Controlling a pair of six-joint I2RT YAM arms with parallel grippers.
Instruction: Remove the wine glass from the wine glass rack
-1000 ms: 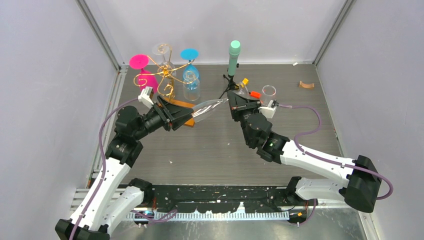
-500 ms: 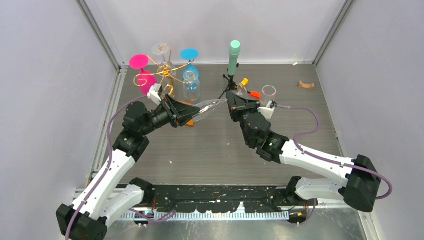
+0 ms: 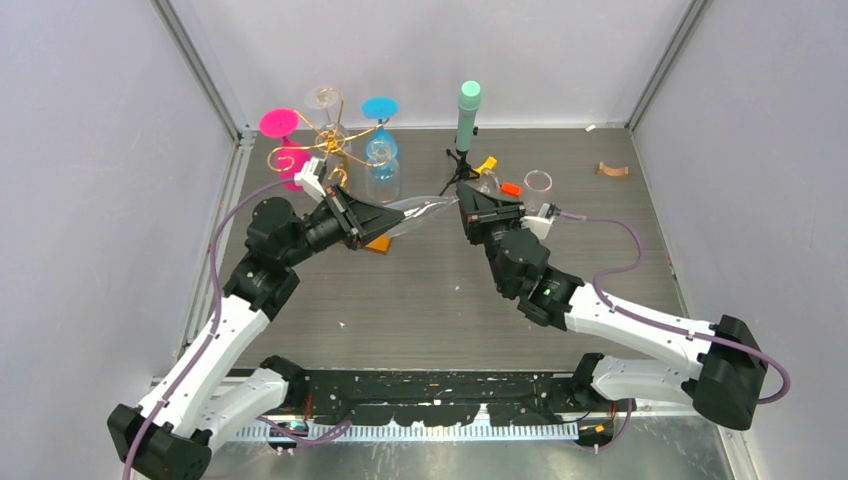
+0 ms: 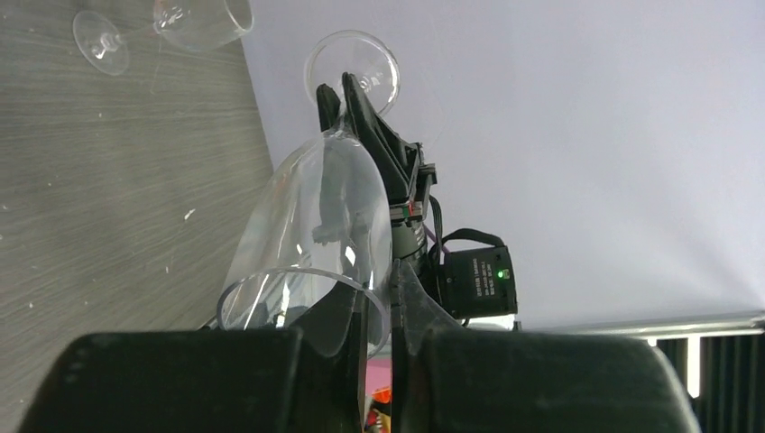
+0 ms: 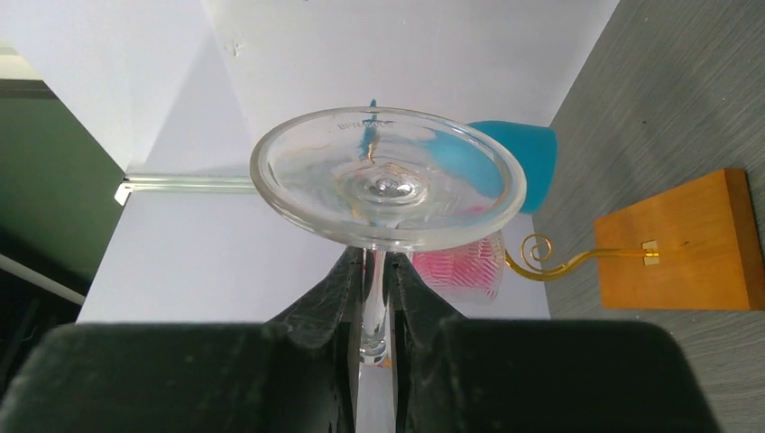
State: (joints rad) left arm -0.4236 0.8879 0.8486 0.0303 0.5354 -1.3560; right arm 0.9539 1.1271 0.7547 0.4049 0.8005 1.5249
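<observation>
**Item 1: wine glass** (image 3: 420, 210). Clear. It is off the rack and lies level in the air, spanning the gap between my two pincers, with its mouth at the left one and its foot at the right.

**Item 2: left pincer** (image 4: 379, 334). Clenched on the thin bowl wall at the rim, one finger inside the bowl and one outside.

**Item 3: right pincer** (image 5: 376, 298). Starting to open around the stem, directly under the foot.

**Item 4: wine glass rack** (image 3: 335, 140). Just behind the left pincer, with a pink glass (image 3: 290, 155) and a blue glass (image 3: 382, 160) hanging on it.

**Hazards, as I judge them:**
- Both arms hold one rigid piece. If they drift apart, push together or twist out of step, the load lands on the stem and could snap it.
- Squeezing harder at the rim may chip or crack the wall.
- Once the right pincer lets go, the whole glass hangs from a smooth rim pinch and may droop, slip and fall to the table below.
- Pulling the left pincer back carelessly could strike the rack or the hanging glasses.
</observation>
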